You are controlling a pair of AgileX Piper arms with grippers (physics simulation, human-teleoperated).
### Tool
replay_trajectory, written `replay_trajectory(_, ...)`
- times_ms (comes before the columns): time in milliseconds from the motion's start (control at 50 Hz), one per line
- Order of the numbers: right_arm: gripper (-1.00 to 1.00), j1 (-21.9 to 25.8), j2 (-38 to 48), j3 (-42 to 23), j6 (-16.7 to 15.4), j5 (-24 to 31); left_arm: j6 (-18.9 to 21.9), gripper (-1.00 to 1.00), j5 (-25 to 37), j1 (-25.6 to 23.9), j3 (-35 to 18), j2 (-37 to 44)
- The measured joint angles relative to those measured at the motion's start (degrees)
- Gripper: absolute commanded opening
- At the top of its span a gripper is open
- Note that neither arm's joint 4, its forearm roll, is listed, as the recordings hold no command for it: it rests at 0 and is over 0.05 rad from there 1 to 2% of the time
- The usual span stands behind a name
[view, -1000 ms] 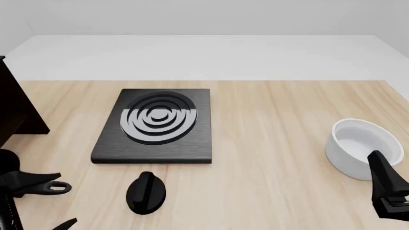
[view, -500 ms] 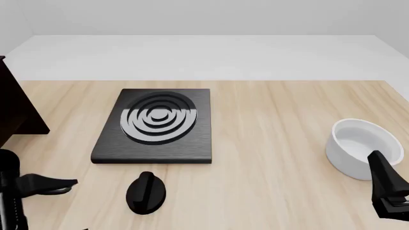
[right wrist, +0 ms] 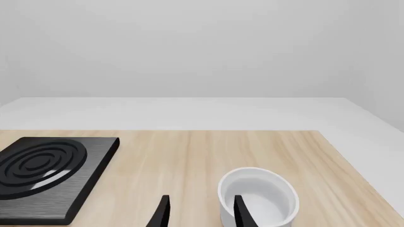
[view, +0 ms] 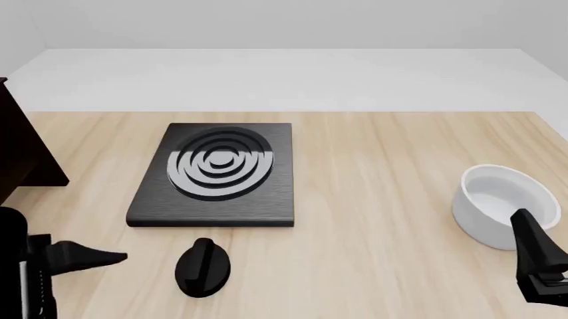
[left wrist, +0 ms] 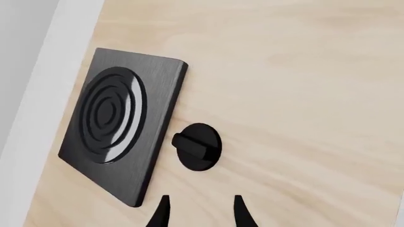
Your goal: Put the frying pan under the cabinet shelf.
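Note:
The frying pan shows in none of the views. The cabinet shelf (view: 25, 154) is a near-black wooden piece at the table's far left edge, only partly in view. My left gripper (view: 96, 260) is low at the front left, just left of a small black knob (view: 203, 266). In the left wrist view its fingers (left wrist: 160, 213) stand apart with nothing between them. My right gripper (view: 531, 244) is at the front right, just in front of a deep white bowl (view: 504, 205). Its fingers (right wrist: 240, 212) stand apart and empty.
A flat black stove plate (view: 217, 174) with grey rings lies left of the middle; it also shows in the left wrist view (left wrist: 120, 127) and the right wrist view (right wrist: 44, 175). The knob (left wrist: 197, 146) lies in front of it. The bowl (right wrist: 268, 194) stands near the table's right edge.
My left gripper has swung to the right toward the knob, its finger now pointing that way. The right gripper, bowl, knob and stove plate have not moved.

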Motion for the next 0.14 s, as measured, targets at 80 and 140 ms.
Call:
replay_trajectory(80,1.00,0.0,0.0,0.0,0.0,0.0,-1.4,1.00,-0.7,-1.5,0.0,1.3)
replay_trajectory(140,1.00,0.0,0.0,0.0,0.0,0.0,-2.6,1.00,-1.4,-2.6,0.1,2.4)
